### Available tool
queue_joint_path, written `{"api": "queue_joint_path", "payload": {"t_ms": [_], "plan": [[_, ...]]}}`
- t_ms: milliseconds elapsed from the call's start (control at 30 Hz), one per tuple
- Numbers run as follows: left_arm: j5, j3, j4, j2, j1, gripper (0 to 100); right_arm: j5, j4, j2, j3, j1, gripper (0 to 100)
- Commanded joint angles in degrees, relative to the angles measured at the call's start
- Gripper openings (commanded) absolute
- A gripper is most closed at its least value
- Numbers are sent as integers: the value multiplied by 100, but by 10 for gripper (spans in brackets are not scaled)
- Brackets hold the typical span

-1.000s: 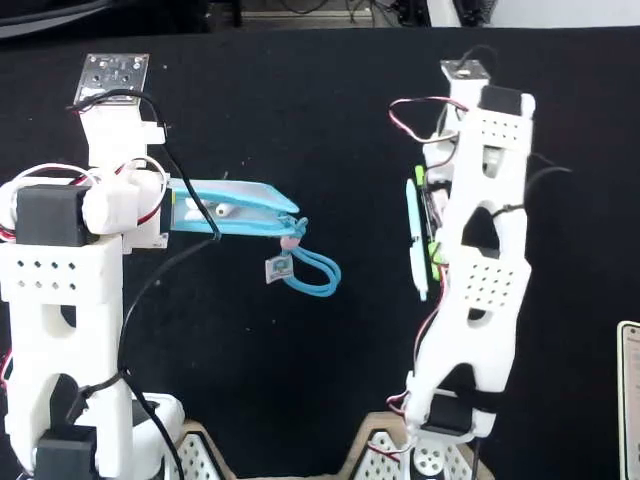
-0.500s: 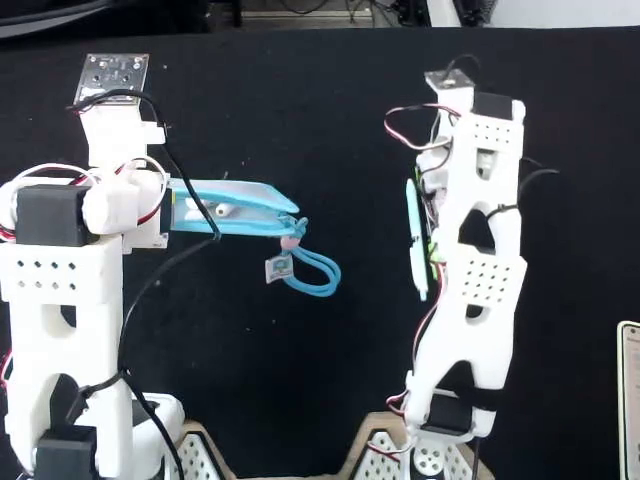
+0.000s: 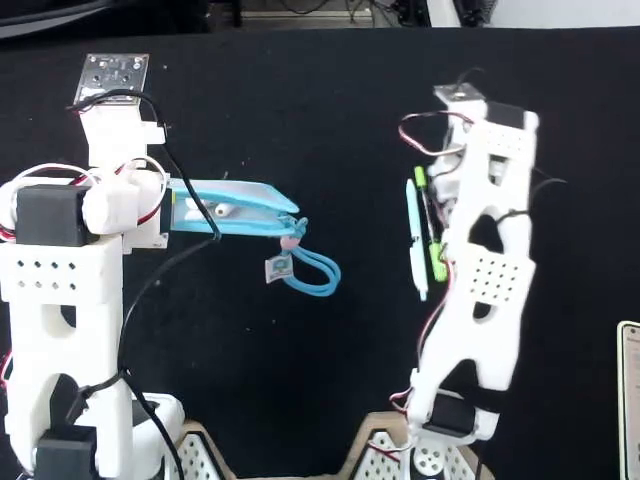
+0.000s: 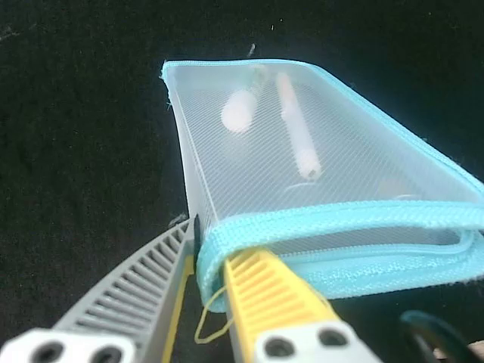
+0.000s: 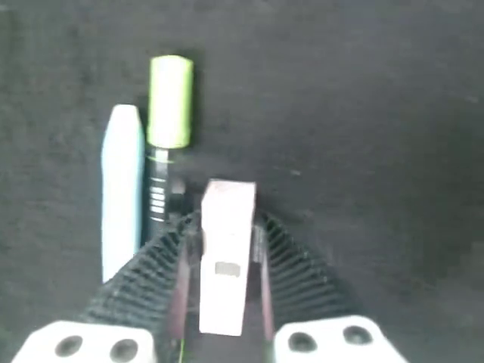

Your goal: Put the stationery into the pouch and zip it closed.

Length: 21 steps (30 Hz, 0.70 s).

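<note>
A translucent pouch [image 3: 235,208] with a light-blue zip edge lies left of centre. My left gripper [image 4: 215,261] is shut on its near corner. Inside the pouch [image 4: 318,174] I see a white pen [image 4: 296,136] and a small white piece [image 4: 240,113]. On the right, a light-blue pen [image 3: 415,240] and a green highlighter [image 3: 432,225] lie side by side on the black cloth. My right gripper [image 5: 225,227] is just beside them, shut on a pale pink eraser block [image 5: 225,257]. From the wrist, the highlighter [image 5: 170,102] and pen [image 5: 122,189] lie close to one finger.
A blue strap loop [image 3: 315,272] with a small tag [image 3: 280,268] trails from the pouch's right end. A white card [image 3: 630,400] lies at the table's right edge. Bare black cloth [image 3: 350,130] separates the pouch from the pens.
The right arm has shifted slightly right and back toward its base, uncovering more of the green highlighter. The left arm and the pouch have stayed put.
</note>
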Motion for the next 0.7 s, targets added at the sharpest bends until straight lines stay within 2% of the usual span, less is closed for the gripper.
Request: {"api": "queue_joint_path", "payload": {"t_ms": [0, 167, 333, 433, 500, 667], "plan": [[-9, -189, -9, -70, 40, 30, 53, 18, -127, -681, 571, 10], [-9, -198, -9, -70, 48, 30, 53, 870, -119, -1525, 721, 11], [-18, -189, 0, -70, 4, 30, 9, 818, -4, -1534, 677, 15], [-18, -189, 0, -70, 4, 30, 9, 818, 242, -1473, 703, 77], [-18, -189, 0, -70, 4, 30, 9, 818, 418, -1473, 844, 122], [-18, -189, 0, -70, 40, 30, 53, 800, 602, -1613, 1231, 120]]}}
